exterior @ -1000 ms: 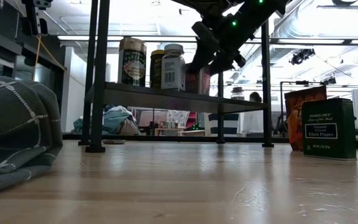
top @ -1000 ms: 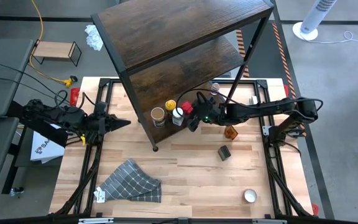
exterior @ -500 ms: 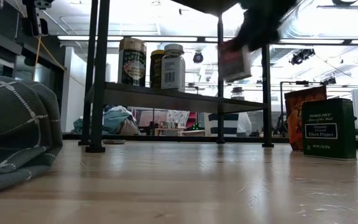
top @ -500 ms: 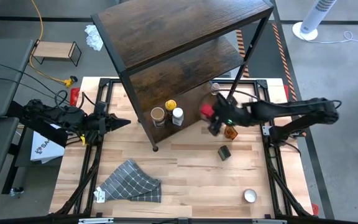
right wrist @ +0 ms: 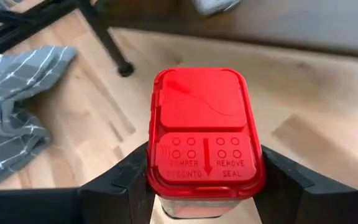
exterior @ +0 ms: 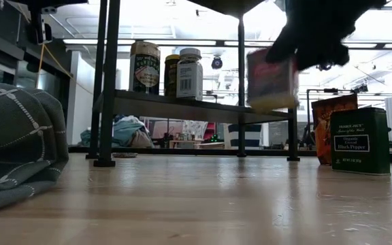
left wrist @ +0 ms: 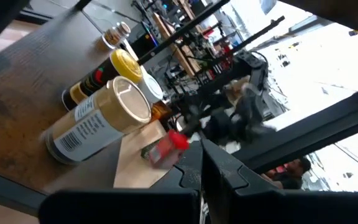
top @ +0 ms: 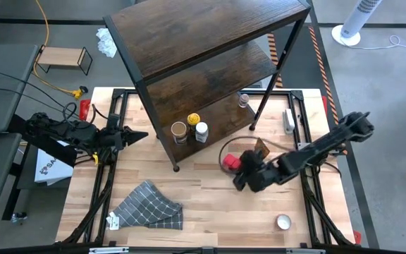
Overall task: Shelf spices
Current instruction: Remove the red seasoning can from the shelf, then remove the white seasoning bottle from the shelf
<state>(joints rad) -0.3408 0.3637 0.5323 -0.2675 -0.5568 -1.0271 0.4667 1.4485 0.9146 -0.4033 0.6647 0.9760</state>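
My right gripper (top: 240, 169) is shut on a red-lidded spice jar (top: 232, 162) above the middle of the table, in front of the shelf (top: 210, 42). In the low view the jar (exterior: 272, 80) hangs in the air. Tan-lidded (top: 179, 130), yellow-lidded (top: 193, 119) and white-lidded (top: 201, 129) jars stand on the shelf's lowest board, with a small jar (top: 243, 99) farther back. An amber packet (top: 261, 149) and a dark pepper tin (exterior: 359, 141) stand on the table. My left gripper (top: 139, 135) waits shut at the table's left side. My right gripper pinches the jar between its two fingers (right wrist: 126, 180), one on each side of the body just under the red lid (right wrist: 204, 134). The fingers come slanting down from the table's right. The jar is lifted clear of the table, nearly upright, lid up.
A grey checked cloth (top: 149, 207) lies bunched at the near left of the table. A small round silver tin (top: 283, 222) sits near the right near corner. The shelf's black legs (top: 176, 168) stand on the table. Bare wood lies between the cloth and my right arm.
My right gripper has carried the red-lidded jar away from the shelf's lowest board, where it was beside the white-lidded jar, toward the table's near edge and a little to the right. The jar stays in the hold, lifted clear. The other jars have kept still.
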